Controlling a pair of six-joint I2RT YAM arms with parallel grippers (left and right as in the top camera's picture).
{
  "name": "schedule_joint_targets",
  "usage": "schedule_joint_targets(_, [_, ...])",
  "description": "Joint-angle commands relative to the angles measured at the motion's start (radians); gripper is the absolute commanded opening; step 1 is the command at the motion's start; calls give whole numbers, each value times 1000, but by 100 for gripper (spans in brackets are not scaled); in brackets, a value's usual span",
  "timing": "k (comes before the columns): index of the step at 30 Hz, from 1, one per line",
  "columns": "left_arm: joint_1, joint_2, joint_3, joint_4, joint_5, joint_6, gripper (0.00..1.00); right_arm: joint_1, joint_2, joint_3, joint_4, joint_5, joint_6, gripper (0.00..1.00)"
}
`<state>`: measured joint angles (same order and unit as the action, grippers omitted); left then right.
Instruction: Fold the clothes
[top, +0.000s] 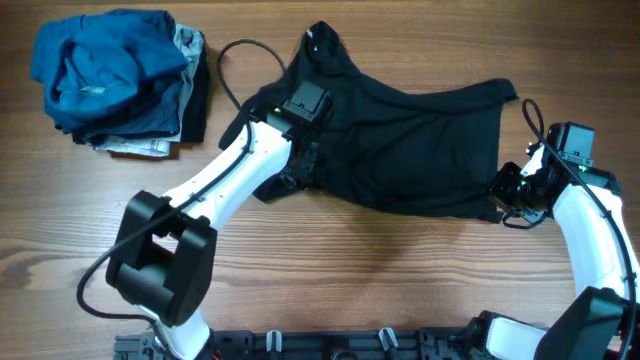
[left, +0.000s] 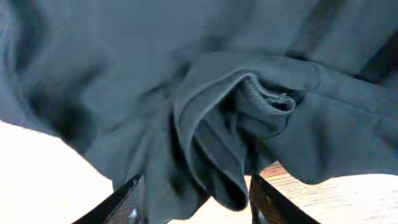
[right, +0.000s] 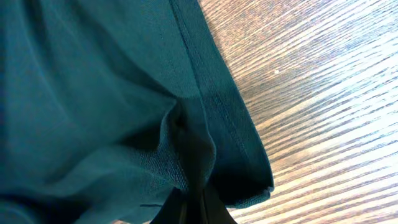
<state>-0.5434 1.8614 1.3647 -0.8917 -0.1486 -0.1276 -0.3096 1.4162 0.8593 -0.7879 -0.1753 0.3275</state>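
Observation:
A black garment (top: 420, 140) lies spread and rumpled across the middle of the wooden table. My left gripper (top: 297, 172) is over its left lower edge. In the left wrist view its fingers (left: 194, 208) are apart, with a bunched fold of the garment (left: 217, 112) between them. My right gripper (top: 503, 195) is at the garment's lower right corner. In the right wrist view its fingers (right: 196, 208) are shut on a pinch of the fabric (right: 93, 93) near the hemmed edge.
A pile of blue, grey and dark clothes (top: 115, 75) sits at the back left of the table. A black cable (top: 232, 75) loops near the garment's upper left. Bare wood (right: 323, 93) shows to the right of the garment.

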Motion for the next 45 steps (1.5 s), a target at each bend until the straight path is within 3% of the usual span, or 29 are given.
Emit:
schedule_joint_targets(1, [-5,38,-5,30,62,99,53,-6,-6,12,2,-13,-14,5])
schedule_joint_targets(5, [-5,84,-5,35,63,98,45,-6,-6,12,2,-13,-14,6])
schedule_joint_targets(8, [-5,103,-5,32,69,86,4,-6,-6,12,2,-13,-17,5])
schedule_joint_targets(13, [-4,25,14,-63,-8,41,4,-6,-6,12,2,-13,-35,5])
schedule_joint_targets(18, [-4,-253,25,-179,-89,-108,4,-6,-9,14,-27,-21,-37,4])
schedule_joint_targets(24, [-4,-521,25,-174,-126,-147,4,-6,-129,232,-268,-92,-117,4])
schedule_joint_targets(30, [-4,-544,25,-206,-127,-147,4,-6,-312,365,-491,-18,-122,4])
schedule_joint_targets(38, [-4,-737,25,-256,-129,-173,4,-6,-348,504,-632,35,-145,4])
schedule_joint_targets(41, [-3,-704,25,-305,-130,-173,4,-6,-319,493,-642,54,-145,4])
schedule_joint_targets(45, [-3,-536,23,-303,-137,-172,4,-6,-242,437,-626,57,-145,4])
